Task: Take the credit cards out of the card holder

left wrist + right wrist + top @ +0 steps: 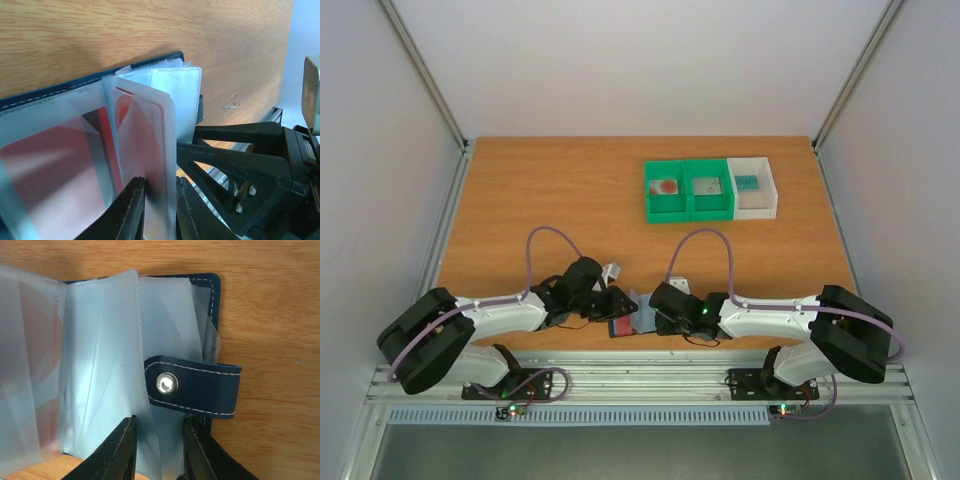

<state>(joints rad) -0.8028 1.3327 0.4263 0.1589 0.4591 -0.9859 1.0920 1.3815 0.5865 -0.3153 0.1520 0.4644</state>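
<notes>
Left gripper (160, 187): part open around a clear sleeve of dark navy folding card holder (50, 92).
Right gripper (160, 422): straddles sleeve, grip unclear.
Risk: slick sleeve slipping, red plastic card (50, 160) left pocketed.

Seen from above, the card holder (640, 320) is mostly covered by the left claw (617, 306) and right claw (657, 308) meeting over it. Only a red patch and a pale strip show. The contents of the green bins (688, 214) and white bin (757, 213), far right, are too small to name. In the left wrist view the holder runs off the left and bottom edges. The credit cards (55, 165) are red blurs behind cloudy sleeves, so their number and print are unreadable. In the right wrist view the bottom edge cuts off the right claw's fingers, and whether they pinch the sleeve cannot be told.
</notes>
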